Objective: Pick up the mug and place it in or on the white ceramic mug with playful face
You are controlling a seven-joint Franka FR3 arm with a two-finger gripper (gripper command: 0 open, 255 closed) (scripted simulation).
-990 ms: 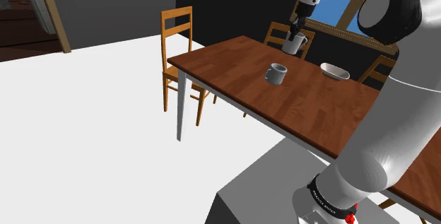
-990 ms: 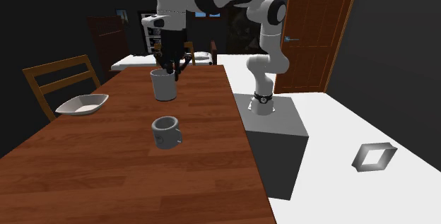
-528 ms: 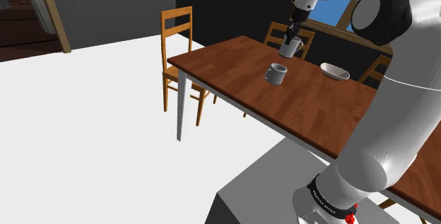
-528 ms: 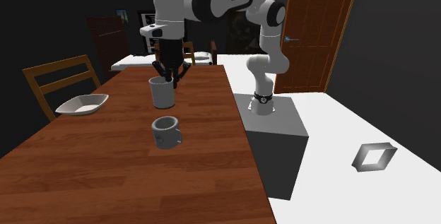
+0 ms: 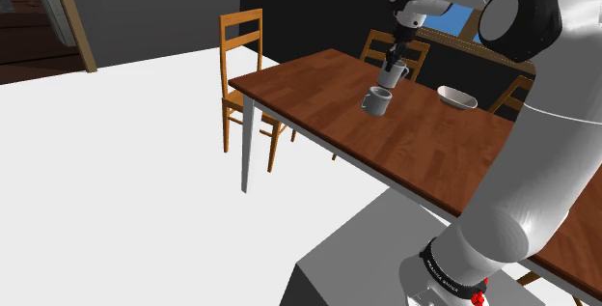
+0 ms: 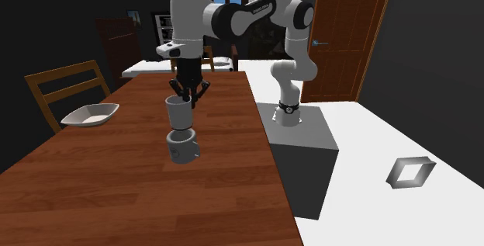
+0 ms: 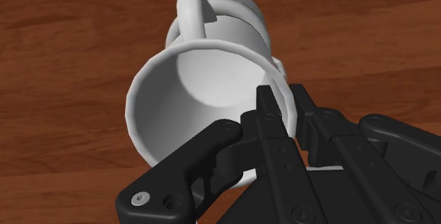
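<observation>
Right now the fingers pinch 1 wall of the carried mug at its rim, holding it upright just above the standing mug on the bench, at its 12 o'clock in the second exterior view. The 2 mugs look alike in width, so the carried one will likely perch on the rim rather than nest; released off-centre it could tip off or knock the standing mug over, and so thin a grip may let it swing
</observation>
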